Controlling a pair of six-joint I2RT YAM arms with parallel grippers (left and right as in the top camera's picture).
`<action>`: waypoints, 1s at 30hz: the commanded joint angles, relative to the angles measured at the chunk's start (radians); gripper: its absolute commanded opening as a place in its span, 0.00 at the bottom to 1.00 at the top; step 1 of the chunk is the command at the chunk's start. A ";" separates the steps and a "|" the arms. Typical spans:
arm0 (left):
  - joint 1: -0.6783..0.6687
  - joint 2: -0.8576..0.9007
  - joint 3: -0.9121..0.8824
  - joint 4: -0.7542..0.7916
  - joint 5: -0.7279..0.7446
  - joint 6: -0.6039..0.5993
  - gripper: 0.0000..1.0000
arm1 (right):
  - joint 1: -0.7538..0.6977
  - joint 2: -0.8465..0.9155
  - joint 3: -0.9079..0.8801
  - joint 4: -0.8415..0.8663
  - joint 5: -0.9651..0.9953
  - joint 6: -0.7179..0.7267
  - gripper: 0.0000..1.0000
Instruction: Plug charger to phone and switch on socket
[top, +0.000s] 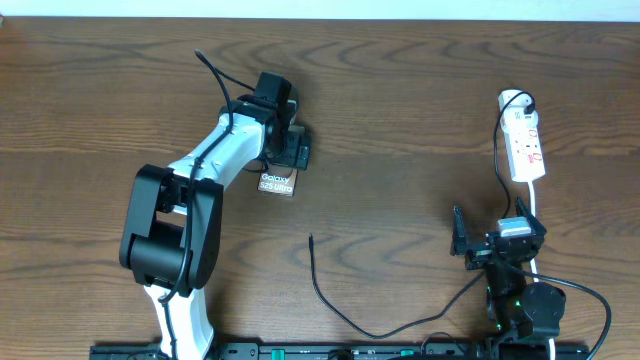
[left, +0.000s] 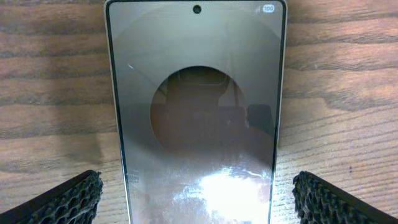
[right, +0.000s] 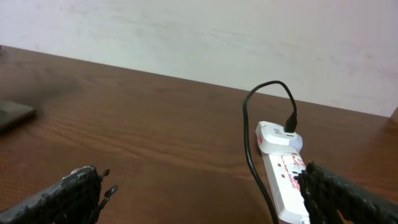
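We see the left gripper (left: 199, 208) spread wide, its jaws standing either side of the phone (left: 196, 112) and holding nothing. The left wrist view cuts off the phone's lower end. From overhead, the left gripper (top: 285, 150) covers most of the phone (top: 276, 184), leaving only the lettered end showing. The right gripper (right: 211, 199) is also wide and empty, raised over the table (top: 400, 100) near its front edge. The socket (right: 283, 180) lies just ahead of it, with its near end hidden behind one jaw. We cannot make out its switch. The charger (top: 330, 300) trails across bare wood between the arms, its free tip well apart from the phone.
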 joint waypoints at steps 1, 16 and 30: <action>0.001 0.010 0.013 -0.005 -0.009 -0.002 0.98 | 0.005 -0.006 -0.001 -0.004 0.000 0.011 0.99; -0.019 0.075 0.013 0.018 -0.009 -0.001 0.98 | 0.005 -0.006 -0.001 -0.004 0.000 0.011 0.99; -0.019 0.076 -0.006 0.015 -0.059 0.006 0.98 | 0.005 -0.006 -0.001 -0.004 0.000 0.011 0.99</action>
